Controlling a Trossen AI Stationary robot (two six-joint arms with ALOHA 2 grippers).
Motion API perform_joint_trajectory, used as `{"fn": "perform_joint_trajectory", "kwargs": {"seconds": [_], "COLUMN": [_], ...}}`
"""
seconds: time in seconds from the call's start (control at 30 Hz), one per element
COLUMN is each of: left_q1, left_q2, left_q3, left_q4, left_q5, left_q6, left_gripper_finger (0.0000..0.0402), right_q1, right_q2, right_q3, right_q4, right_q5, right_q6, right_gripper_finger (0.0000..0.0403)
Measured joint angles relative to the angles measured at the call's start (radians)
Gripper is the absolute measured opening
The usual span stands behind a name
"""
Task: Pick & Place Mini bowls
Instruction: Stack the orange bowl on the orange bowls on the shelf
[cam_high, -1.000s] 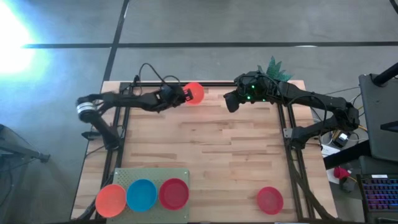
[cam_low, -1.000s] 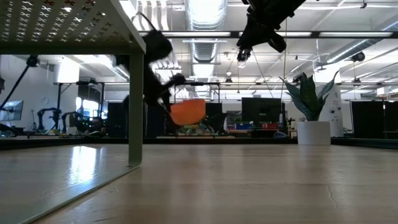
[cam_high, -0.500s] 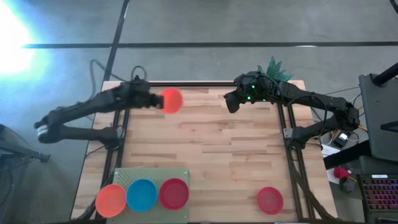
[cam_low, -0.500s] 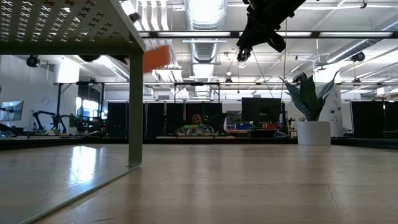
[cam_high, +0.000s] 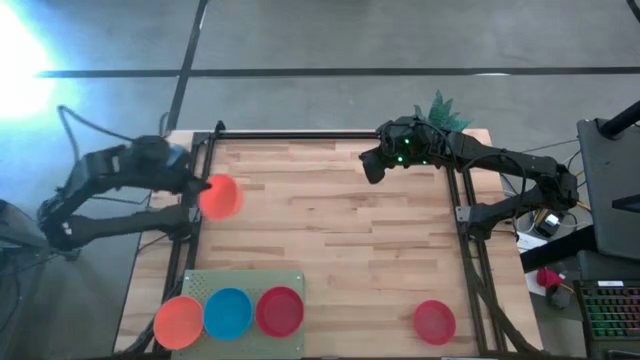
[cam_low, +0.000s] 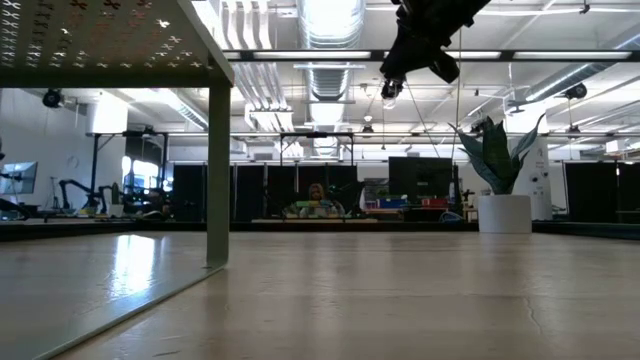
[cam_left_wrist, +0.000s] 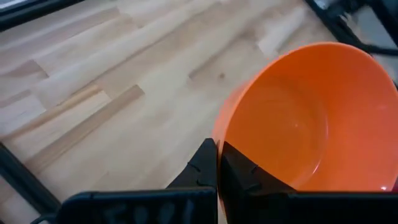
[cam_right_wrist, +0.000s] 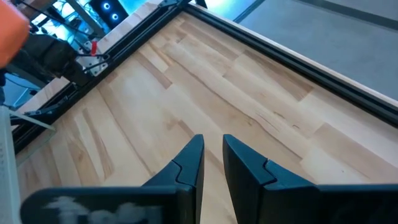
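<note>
An orange mini bowl (cam_high: 219, 196) hangs in the air over the table's left edge, with my left gripper (cam_high: 196, 188) shut on it; the left wrist view shows the bowl (cam_left_wrist: 311, 118) close up, its hollow facing the camera. Neither shows in the low view. My right gripper (cam_high: 372, 166) hovers high over the far middle of the table, its fingers (cam_right_wrist: 186, 163) a narrow gap apart with nothing between them. An orange bowl (cam_high: 178, 321), a blue one (cam_high: 228, 312) and a red one (cam_high: 279, 310) sit in a row at the near left. Another red bowl (cam_high: 434, 321) lies at the near right. My left gripper pinches the orange bowl's rim (cam_left_wrist: 219, 134) between its two fingers, one finger inside the hollow and one outside. The bowl is lifted clear of the table and tilted, reaching out past the fingertips toward the table's middle.
A perforated grey-green shelf (cam_high: 243, 285) stands at the near left; its leg (cam_low: 218, 170) shows in the low view. A white pot with a green plant (cam_low: 503, 212) stands at the far right corner. Black frame rails (cam_high: 465, 215) run along both table sides. Bare wood lies in the middle.
My left gripper has carried the orange bowl from the middle of the far edge toward the table's left edge and somewhat nearer, rising out of the low view and rolling as it went. It has stayed shut on the bowl.
</note>
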Motion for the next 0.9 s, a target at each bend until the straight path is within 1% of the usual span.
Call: {"fn": "perform_joint_trajectory", "kwargs": {"seconds": [0.13, 0.27, 0.4, 0.57, 0.67, 0.77, 0.9], "left_q1": [0.0, 0.0, 0.0, -0.001, -0.001, -0.001, -0.002], "left_q2": [0.0, 0.018, 0.023, 0.039, 0.036, 0.03, 0.038], "left_q3": [0.064, 0.094, 0.1, 0.099, 0.104, 0.105, 0.106], "left_q4": [-0.096, -0.142, -0.172, -0.255, -0.274, -0.275, -0.274], "left_q5": [0.052, 0.13, 0.2, 0.277, 0.326, 0.408, 0.41], "left_q6": [0.084, 0.16, 0.217, 0.303, 0.36, 0.397, 0.395], "left_gripper_finger": [0.0, 0.0, 0.0, 0.0, 0.0, 0.0, 0.0], "right_q1": [0.008, 0.013, 0.014, 0.015, 0.015, 0.015, 0.015], "right_q2": [0.0, 0.0, 0.0, 0.0, 0.0, 0.0, 0.0], "right_q3": [0.0, 0.0, 0.0, 0.0, 0.0, -0.001, -0.001], "right_q4": [0.0, 0.0, 0.0, 0.0, 0.0, 0.001, 0.001], "right_q5": [-0.002, -0.003, -0.046, -0.093, -0.099, -0.099, -0.099], "right_q6": [0.0, 0.0, -0.001, -0.001, -0.001, -0.001, -0.001], "right_gripper_finger": [0.0057, 0.0057, 0.0057, 0.0057, 0.0057, 0.0057, 0.0057]}}
